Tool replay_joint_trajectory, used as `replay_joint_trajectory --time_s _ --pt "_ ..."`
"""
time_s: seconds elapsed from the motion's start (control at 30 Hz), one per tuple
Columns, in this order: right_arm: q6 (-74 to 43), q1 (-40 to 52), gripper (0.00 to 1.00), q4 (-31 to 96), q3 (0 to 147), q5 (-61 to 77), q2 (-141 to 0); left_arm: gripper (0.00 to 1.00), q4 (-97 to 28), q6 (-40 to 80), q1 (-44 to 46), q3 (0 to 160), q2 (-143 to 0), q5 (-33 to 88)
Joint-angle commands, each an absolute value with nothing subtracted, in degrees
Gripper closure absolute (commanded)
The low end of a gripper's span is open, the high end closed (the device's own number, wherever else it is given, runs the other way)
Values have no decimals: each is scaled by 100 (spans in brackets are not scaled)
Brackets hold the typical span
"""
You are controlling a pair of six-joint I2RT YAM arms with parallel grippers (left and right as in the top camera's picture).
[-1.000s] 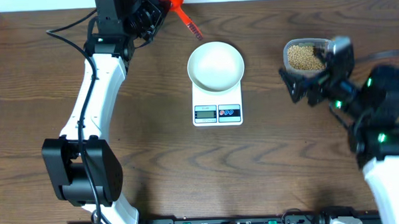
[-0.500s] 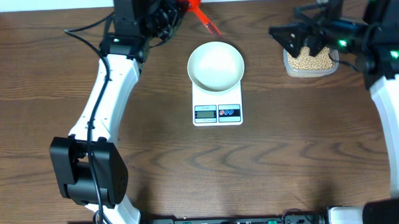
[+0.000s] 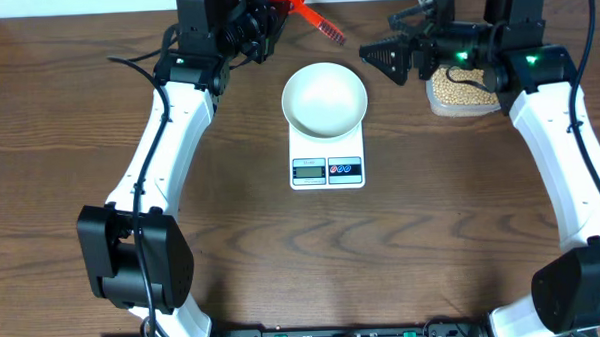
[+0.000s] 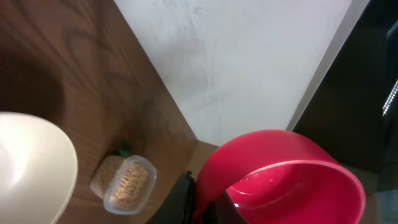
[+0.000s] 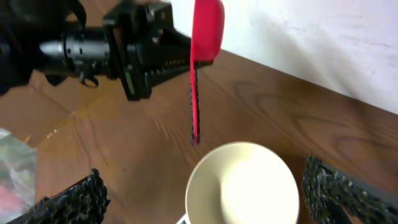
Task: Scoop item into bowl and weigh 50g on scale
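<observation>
Holding the red scoop, our left fingers hover behind the bowl, which sits on the scale; our right fingers gape wide beside the tub of beans. We cannot read the display.

Empty red scoop looming lower right, white bowl edge at left, clear tub of beans beyond, wooden table

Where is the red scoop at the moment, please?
Overhead, the red scoop is held in the left fingers at the far edge of the table, just beyond the white bowl.
</observation>
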State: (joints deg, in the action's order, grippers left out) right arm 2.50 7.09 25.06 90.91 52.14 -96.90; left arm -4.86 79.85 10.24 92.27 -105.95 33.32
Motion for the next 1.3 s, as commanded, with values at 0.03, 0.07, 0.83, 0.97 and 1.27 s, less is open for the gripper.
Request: replay_joint_trajectory --time_s 0.03,0.07,0.83,0.97,1.27 --pt "-860 819 1 2099 9196 5262 -9668 93 -460 8825 1024 9330 -10460 3411" --pt "-1149 834 1 2027 9196 5133 -9668 93 -460 8989 1039 9330 -10460 3413" --pt "-2265 1330 64 1304 9192 3800 -9668 93 -550 10916 1391 9327 -10460 3948" --pt "-2228 1415 67 1304 9192 3780 -9668 93 -746 10816 1398 9325 -10460 3951" --pt "-2091 1435 75 1511 9192 3785 -9668 93 -744 10261 1406 9325 -10460 4056"
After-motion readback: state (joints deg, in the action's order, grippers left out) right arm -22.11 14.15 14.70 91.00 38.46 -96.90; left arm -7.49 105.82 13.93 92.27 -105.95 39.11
